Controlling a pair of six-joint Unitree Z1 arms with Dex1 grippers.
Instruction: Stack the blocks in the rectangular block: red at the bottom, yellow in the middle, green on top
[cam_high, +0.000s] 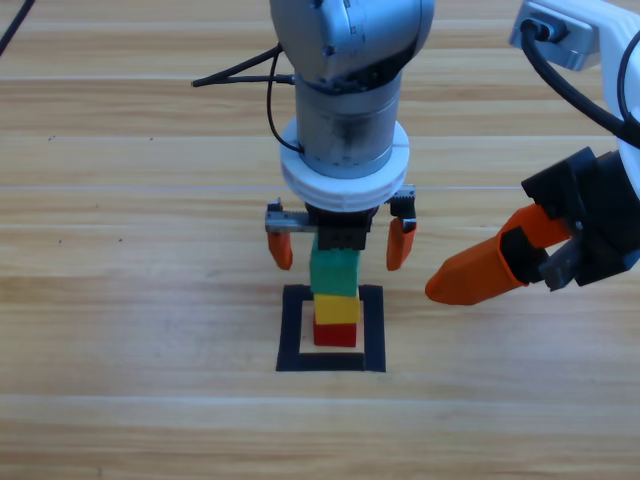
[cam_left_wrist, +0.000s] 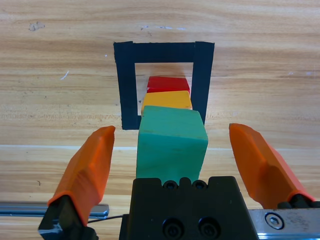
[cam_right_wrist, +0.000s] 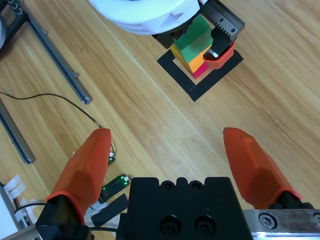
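Inside the rectangular block (cam_high: 293, 330), a black tape outline (cam_left_wrist: 128, 85) (cam_right_wrist: 210, 85), stands a stack. Red (cam_high: 335, 335) (cam_left_wrist: 167, 83) (cam_right_wrist: 201, 72) is at the bottom, yellow (cam_high: 337, 309) (cam_left_wrist: 166, 100) (cam_right_wrist: 192, 61) sits on it, and green (cam_high: 334, 272) (cam_left_wrist: 171, 145) (cam_right_wrist: 194, 40) is on top. My left gripper (cam_high: 340, 247) (cam_left_wrist: 172, 131) hangs over the stack, open, one jaw on each side of green and not touching it. To the right of the stack, high over the table, my right gripper (cam_high: 450, 283) (cam_right_wrist: 167, 134) is open and holds nothing.
A black cable (cam_high: 235, 72) hangs from the left arm. The right wrist view shows metal rails (cam_right_wrist: 57, 57), a thin wire (cam_right_wrist: 60, 102) and a small board with green lights (cam_right_wrist: 114, 184) beside the table.
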